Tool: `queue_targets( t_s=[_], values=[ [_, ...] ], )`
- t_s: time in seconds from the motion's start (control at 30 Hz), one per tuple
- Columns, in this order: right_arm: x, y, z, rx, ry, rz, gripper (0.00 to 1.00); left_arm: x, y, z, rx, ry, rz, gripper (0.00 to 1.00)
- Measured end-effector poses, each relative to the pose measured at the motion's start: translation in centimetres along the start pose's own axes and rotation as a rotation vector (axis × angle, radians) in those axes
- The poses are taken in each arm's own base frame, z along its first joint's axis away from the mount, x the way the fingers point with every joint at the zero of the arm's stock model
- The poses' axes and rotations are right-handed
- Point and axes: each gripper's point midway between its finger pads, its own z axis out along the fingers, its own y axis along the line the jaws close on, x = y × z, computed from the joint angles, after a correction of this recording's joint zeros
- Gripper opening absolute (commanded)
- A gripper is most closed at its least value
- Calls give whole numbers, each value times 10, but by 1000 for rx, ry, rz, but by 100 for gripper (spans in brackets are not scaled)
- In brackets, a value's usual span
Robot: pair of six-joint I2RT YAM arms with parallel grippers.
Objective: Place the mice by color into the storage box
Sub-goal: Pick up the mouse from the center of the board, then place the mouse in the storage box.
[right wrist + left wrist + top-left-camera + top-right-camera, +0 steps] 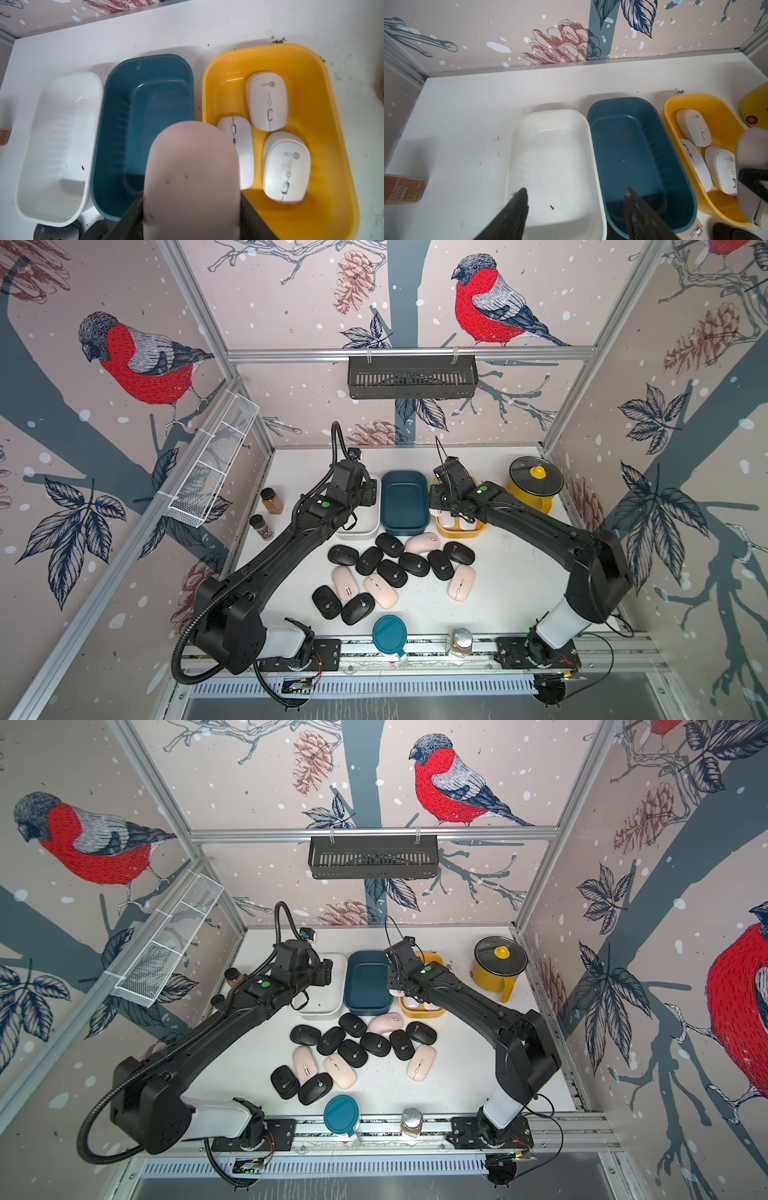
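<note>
Pink mouse (191, 176) between right fingers (131, 222) partly hides blue box (145, 93).

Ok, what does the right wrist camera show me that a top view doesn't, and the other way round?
Right wrist only: a close look at the right gripper shut on a pink mouse, and the three white mice in the yellow box the left one partly hidden by the held mouse. Top view only: the whole loose pile of black and pink mice, the yellow pot and the spice jars. Both: white box, blue box and yellow box side by side, the blue one empty.
</note>
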Motion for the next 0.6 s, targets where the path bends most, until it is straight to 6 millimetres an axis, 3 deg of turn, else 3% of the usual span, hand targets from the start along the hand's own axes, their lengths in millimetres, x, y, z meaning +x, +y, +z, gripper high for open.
queue_targets(
  t_s=[0.13,0.4,0.6],
  values=[
    [-4,22,19,-26,15,-49,55,6,14,-6,-45,-7,12,74],
    [-10,60,59,-48,34,-150,55,9,45,1,-92,11,-37,74],
    [-1,69,85,-52,73,-204,56,12,45,2,-74,20,-52,74]
  ],
)
